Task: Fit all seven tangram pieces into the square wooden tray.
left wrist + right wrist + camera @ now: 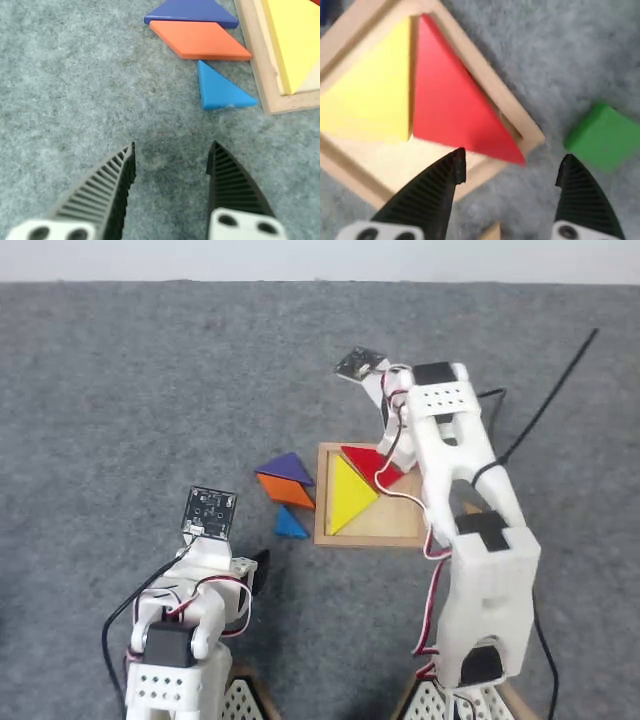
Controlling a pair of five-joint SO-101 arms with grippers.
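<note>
A robotics lab tabletop, judging by the grey carpet cover [120, 390], white arms [480, 580] and loose black cables [562, 380].

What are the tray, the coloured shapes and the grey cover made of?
The tray looks like pale bare wood, with light grain. The shapes, such as the yellow triangle, seem painted wood, smooth, matte, with thick edges, though plastic is possible. The grey cover looks like felt or short carpet: fuzzy, mottled.
</note>
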